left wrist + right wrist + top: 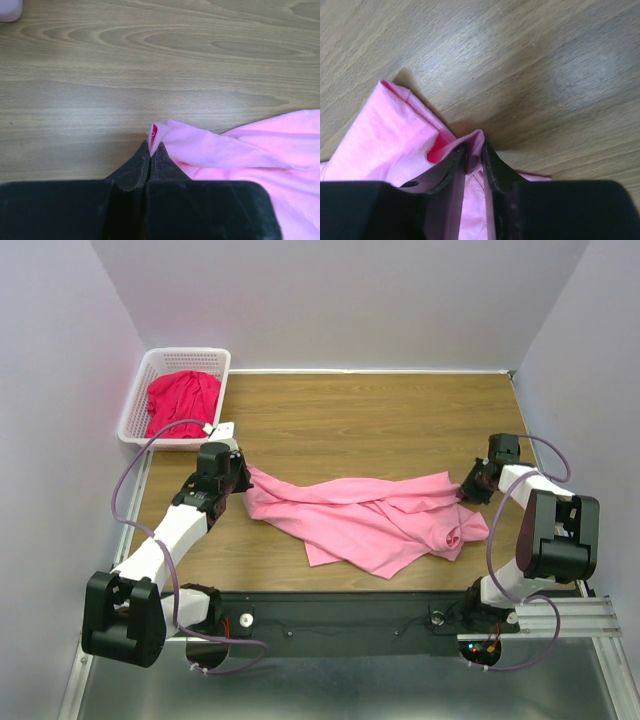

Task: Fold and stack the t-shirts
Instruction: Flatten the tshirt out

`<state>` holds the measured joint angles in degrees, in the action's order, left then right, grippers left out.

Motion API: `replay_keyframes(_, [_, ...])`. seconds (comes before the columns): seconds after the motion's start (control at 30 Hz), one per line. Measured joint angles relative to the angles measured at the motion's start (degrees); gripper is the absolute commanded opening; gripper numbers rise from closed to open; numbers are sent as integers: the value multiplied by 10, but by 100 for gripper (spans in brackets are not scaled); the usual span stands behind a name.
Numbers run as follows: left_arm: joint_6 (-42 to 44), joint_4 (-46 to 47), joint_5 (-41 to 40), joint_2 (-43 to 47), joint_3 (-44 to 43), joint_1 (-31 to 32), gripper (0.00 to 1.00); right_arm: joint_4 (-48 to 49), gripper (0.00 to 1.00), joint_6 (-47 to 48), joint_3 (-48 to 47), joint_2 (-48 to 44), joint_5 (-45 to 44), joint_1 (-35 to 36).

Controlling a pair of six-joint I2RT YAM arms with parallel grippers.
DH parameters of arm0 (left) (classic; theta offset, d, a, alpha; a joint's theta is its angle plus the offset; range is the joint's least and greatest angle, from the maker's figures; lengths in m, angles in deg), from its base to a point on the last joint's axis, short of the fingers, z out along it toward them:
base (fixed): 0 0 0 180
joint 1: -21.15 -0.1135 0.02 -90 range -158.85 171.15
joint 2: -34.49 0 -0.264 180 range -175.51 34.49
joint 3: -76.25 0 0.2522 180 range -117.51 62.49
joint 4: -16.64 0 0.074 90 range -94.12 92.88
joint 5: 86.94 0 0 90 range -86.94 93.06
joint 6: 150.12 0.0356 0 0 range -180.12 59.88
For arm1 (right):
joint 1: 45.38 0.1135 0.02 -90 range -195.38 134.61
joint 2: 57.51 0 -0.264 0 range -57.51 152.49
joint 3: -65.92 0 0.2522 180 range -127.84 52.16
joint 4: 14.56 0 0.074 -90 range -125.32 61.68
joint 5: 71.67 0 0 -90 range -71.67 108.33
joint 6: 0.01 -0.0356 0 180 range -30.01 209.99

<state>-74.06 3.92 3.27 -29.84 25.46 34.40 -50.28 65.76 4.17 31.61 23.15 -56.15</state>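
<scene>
My light pink t-shirt (pixel 370 515) lies crumpled and twisted across the middle of the top view, stretched left to right. My crimson t-shirt (pixel 183 400) sits bunched at upper left.

The top view looks down from high on the near side over the whole table (pixel 400 410). Each wrist view hangs close above it, facing one end of the pink shirt (pixel 370 520), which all three share.

left gripper (pixel 150 149): jaws pinched together on a hem corner | light pink t-shirt (pixel 250 150): spreads right (rumpled) | table (pixel 150 60): wood grain, far side
</scene>
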Motion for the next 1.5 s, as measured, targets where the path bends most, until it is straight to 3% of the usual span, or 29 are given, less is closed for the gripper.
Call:
replay_keyframes(0.3, [2, 0, -4, 0, 0, 0, 0, 0, 1, 3, 0, 0, -24, 0])
replay_keyframes(0.57, [2, -3, -20, 6, 0, 0, 0, -6, 1, 0, -3, -27, -27, 0])
replay_keyframes(0.67, [4, -18, -34, 23, -4, 0, 0, -30, 1, -5, -46, -60, -30, 0])
replay_keyframes(0.9, [15, -75, -84, 29, -137, 0, 0, -59, 1, -8, -242, -109, -53, 2])
replay_keyframes(1.2, [57, -85, -119, -25, -511, -9, 0, -71, 1, -7, -621, -77, -61, 7])
replay_keyframes(1.37, [73, -72, -105, -24, -609, -9, 0, -69, 1, 7, -764, -58, -61, 7])
replay_keyframes(1.5, [85, -69, -84, -2, -616, -10, 0, -69, 1, 27, -792, -71, -61, 7])
